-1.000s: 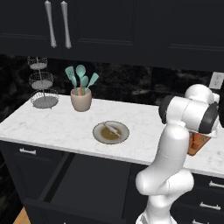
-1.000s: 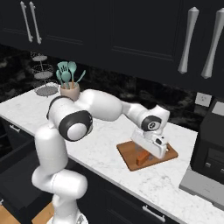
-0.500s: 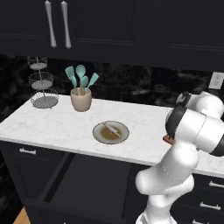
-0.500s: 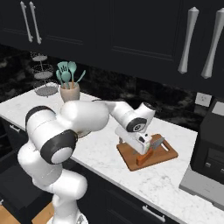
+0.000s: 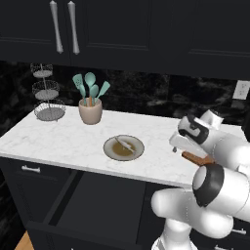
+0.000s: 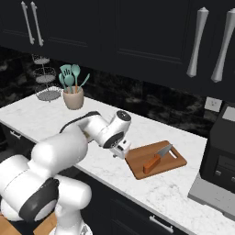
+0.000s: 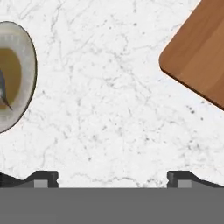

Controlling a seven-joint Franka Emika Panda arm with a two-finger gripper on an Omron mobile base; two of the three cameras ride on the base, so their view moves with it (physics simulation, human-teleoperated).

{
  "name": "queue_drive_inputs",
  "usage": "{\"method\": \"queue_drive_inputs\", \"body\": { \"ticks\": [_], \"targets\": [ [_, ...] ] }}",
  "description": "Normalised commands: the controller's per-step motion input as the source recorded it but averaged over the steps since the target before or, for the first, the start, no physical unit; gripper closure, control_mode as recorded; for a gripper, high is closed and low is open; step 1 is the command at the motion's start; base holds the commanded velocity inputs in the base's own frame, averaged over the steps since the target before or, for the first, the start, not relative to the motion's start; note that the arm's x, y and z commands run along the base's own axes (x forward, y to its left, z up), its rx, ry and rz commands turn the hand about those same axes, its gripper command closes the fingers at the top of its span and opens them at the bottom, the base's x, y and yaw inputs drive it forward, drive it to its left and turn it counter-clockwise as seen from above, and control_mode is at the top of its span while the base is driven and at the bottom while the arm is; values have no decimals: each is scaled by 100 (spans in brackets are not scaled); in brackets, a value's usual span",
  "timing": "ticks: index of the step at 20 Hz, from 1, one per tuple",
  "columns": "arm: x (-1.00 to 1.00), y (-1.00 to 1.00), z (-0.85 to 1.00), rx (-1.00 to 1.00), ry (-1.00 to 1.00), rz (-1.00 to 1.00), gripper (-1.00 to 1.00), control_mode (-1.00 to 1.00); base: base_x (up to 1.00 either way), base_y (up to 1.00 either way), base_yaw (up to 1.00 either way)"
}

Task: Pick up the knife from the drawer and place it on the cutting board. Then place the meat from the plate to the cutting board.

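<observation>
Hand view: fingertips (image 7: pixel 41 178) spread wide with nothing between them, hanging over bare marble counter (image 7: pixel 109 109). Plate (image 7: pixel 24 74) off to the gripper's left, board (image 7: pixel 199 57) corner up to its right. Right base view: gripper (image 6: pixel 120 150) empty just left of the board (image 6: pixel 158 158), knife (image 6: pixel 156 157) lying on it. Left base view: meat (image 5: pixel 125 144) on the plate (image 5: pixel 124 148), drawer (image 5: pixel 105 205) pulled open below the counter.

A rendered kitchen: black cupboards (image 5: pixel 97 24) with silver handles at top, white marble desk (image 5: pixel 58 139) mid-frame, teal spatulas (image 5: pixel 90 88) in a utensil cup (image 5: pixel 91 111), wire tiered basket (image 5: pixel 48 97) upper left.
</observation>
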Motion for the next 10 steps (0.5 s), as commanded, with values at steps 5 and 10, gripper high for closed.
{"method": "queue_drive_inputs", "body": {
  "ticks": [5,10],
  "targets": [
    [44,100,22,-1,9,43,-100,-100,0,0,0],
    [48,98,29,-1,10,47,-100,-100,0,0,0]
  ]
}}
